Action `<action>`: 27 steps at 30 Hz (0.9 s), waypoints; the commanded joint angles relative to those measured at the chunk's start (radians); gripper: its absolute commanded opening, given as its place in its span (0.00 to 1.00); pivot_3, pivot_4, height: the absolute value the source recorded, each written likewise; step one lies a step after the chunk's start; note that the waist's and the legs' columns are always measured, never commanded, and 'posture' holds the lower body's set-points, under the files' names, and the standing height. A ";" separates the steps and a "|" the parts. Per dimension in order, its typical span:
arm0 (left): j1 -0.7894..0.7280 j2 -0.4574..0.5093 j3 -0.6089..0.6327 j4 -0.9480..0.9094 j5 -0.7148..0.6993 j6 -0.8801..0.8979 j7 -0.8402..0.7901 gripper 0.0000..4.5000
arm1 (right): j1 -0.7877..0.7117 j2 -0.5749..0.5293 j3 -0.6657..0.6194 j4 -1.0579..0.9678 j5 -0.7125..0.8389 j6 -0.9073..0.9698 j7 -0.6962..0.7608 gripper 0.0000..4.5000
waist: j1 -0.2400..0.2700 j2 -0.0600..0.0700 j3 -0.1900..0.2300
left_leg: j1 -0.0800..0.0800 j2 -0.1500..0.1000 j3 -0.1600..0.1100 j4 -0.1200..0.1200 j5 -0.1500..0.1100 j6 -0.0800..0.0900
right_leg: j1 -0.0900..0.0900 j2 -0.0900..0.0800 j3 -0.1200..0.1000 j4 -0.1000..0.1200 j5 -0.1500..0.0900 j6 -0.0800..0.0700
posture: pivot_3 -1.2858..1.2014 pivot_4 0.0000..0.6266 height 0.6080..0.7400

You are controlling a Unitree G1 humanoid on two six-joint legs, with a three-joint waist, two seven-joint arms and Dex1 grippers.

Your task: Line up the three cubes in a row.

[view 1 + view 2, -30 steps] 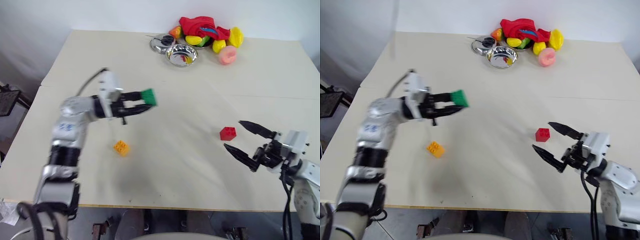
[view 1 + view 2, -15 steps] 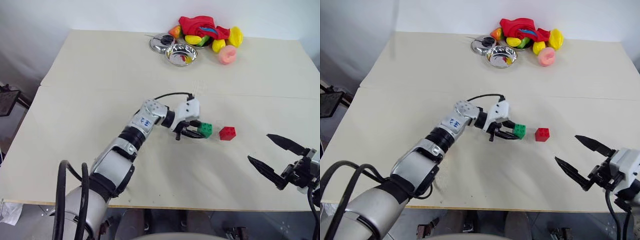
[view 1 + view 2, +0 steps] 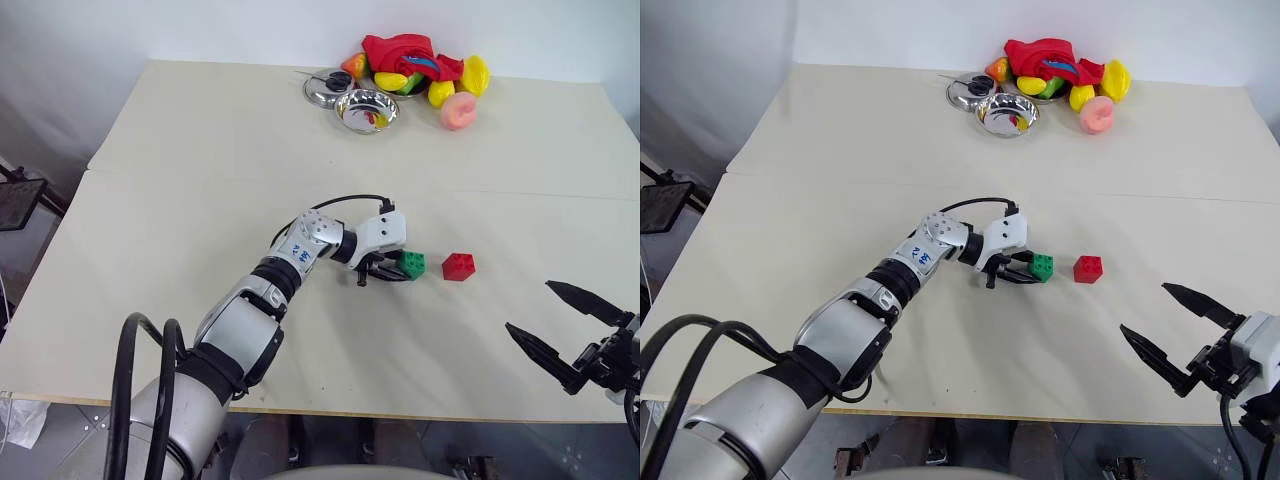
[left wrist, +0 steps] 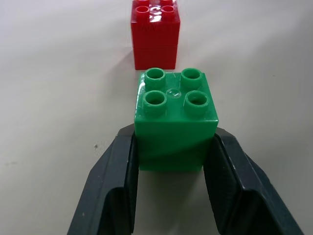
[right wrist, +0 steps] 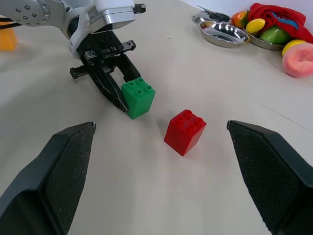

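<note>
We see the left gripper (image 4: 171, 161) clamped on the green cube (image 3: 411, 264), one black finger (image 4: 115, 186) pressed to each side, studs up. The cube sits low at the table (image 3: 200, 150), mid-table; we cannot tell if it rests on the surface. The red cube (image 3: 458, 266) stands just beside it on the right, apart, with a small gap between them. The orange cube (image 5: 7, 34) shows at the edge of the right wrist view, behind the left arm, well apart from the other two. The right gripper (image 3: 562, 329) hovers near the table's front right edge with fingers spread wide, nothing between them. At the far edge we see two steel bowls (image 3: 364, 108) next to a pile of toy fruit (image 3: 455, 108) with a red cloth (image 3: 400, 50).
</note>
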 commanded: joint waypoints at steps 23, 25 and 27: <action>0.062 0.324 0.275 -0.620 -0.311 0.210 -0.390 0.98 | -0.313 -0.072 0.217 0.125 0.017 0.086 0.101 1.00 | -0.005 0.001 0.000 | -0.002 -0.001 0.000 0.000 0.001 0.000 | -0.001 0.000 -0.001 0.004 0.000 0.000 | 0.52 0.24 1.00; 0.164 0.401 0.326 -0.773 -0.391 0.289 -0.413 0.98 | -0.372 -0.069 0.267 0.131 0.018 0.099 0.120 1.00 | -0.013 0.002 -0.001 | -0.001 -0.001 0.000 0.000 0.001 0.000 | -0.001 0.000 -0.001 0.004 0.000 0.000 | 0.52 0.24 1.00; 0.281 0.466 0.385 -0.892 -0.457 0.313 -0.417 0.98 | -0.412 -0.060 0.314 0.129 0.012 0.101 0.140 1.00 | -0.027 0.003 -0.001 | -0.001 -0.001 -0.001 0.000 0.001 0.000 | -0.001 0.001 -0.001 0.005 0.000 0.000 | 0.52 0.24 1.00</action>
